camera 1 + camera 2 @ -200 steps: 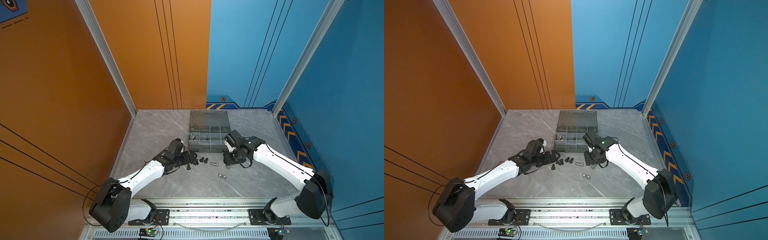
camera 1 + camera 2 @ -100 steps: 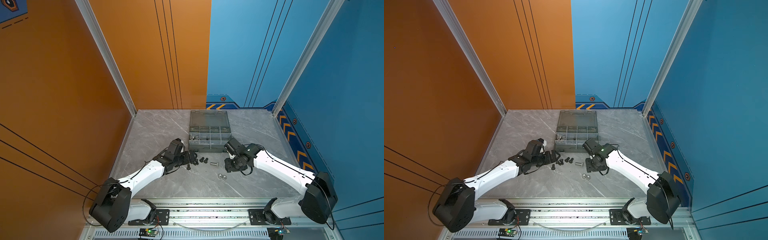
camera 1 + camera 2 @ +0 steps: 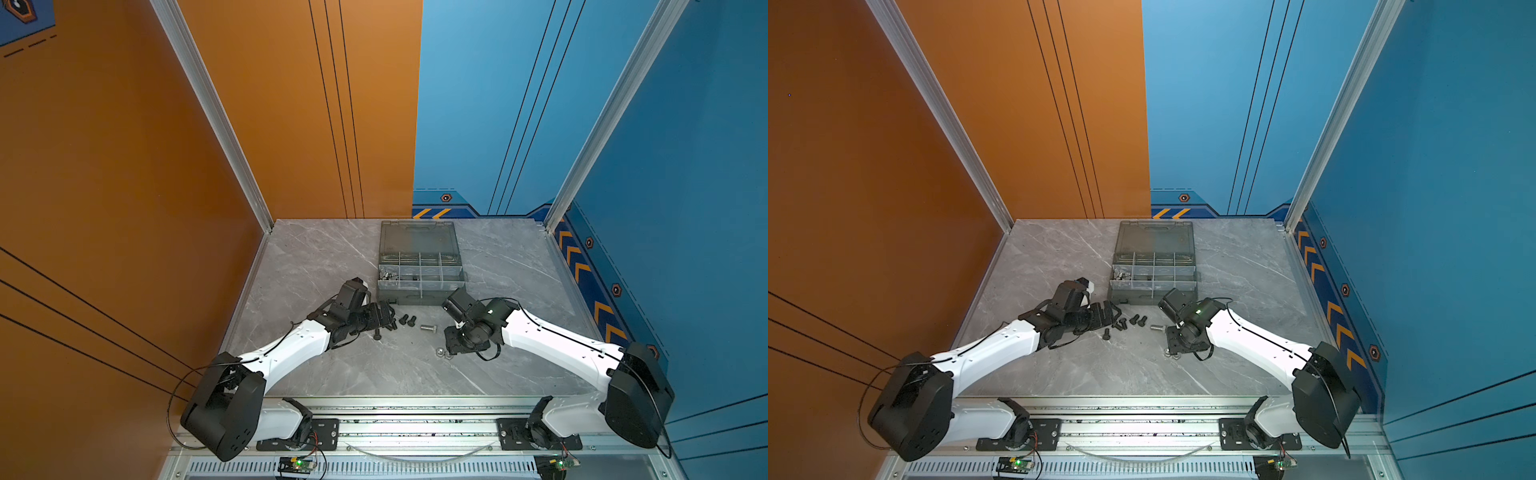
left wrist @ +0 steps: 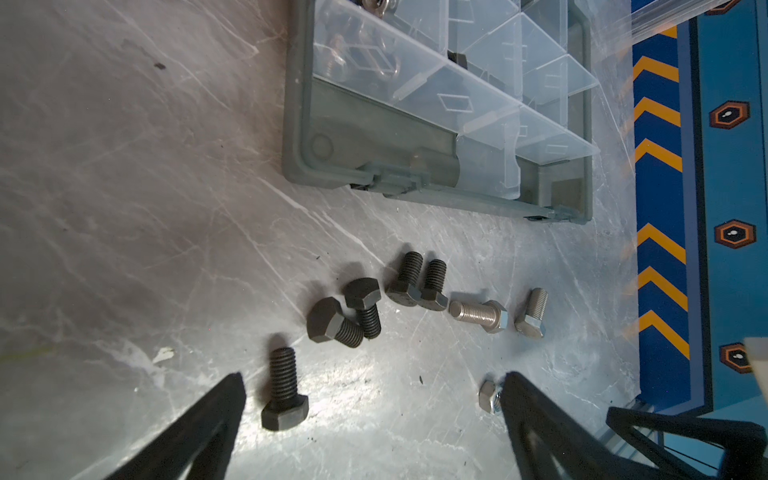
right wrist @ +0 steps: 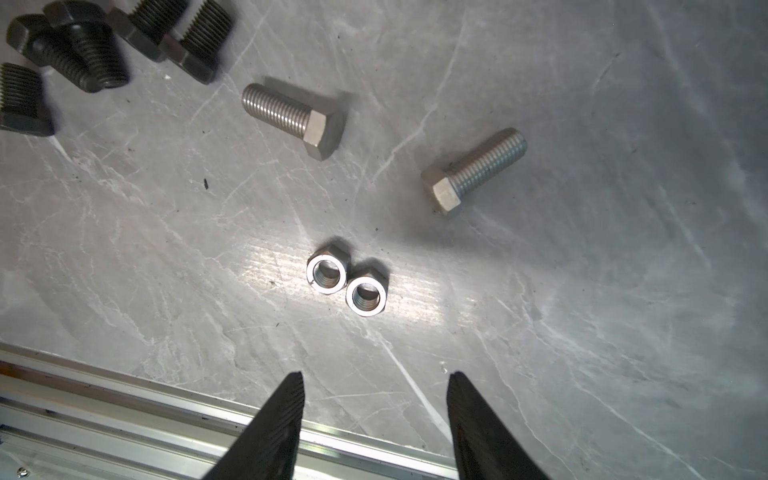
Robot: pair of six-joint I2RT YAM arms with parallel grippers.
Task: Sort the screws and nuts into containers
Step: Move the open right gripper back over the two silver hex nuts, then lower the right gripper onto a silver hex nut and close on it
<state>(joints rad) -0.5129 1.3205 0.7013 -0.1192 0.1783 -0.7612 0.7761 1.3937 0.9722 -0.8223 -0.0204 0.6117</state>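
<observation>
Right wrist view: the two silver hex nuts (image 5: 347,286) are seen flat and touching on the worktop (image 5: 582,332), just ahead of the right claw (image 5: 374,380), whose jaws are set half apart, empty.

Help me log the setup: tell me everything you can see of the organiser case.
The case is dark grey plastic and sits on the table toward the rear middle. Its smoky translucent lid is hinged open behind the tray. Clear dividers split the tray into small compartments; silver pieces lie in those on the left in both top views, and most others look empty. Two latches sit on its front wall. The black bolts lie just in front, not touching it.
</observation>
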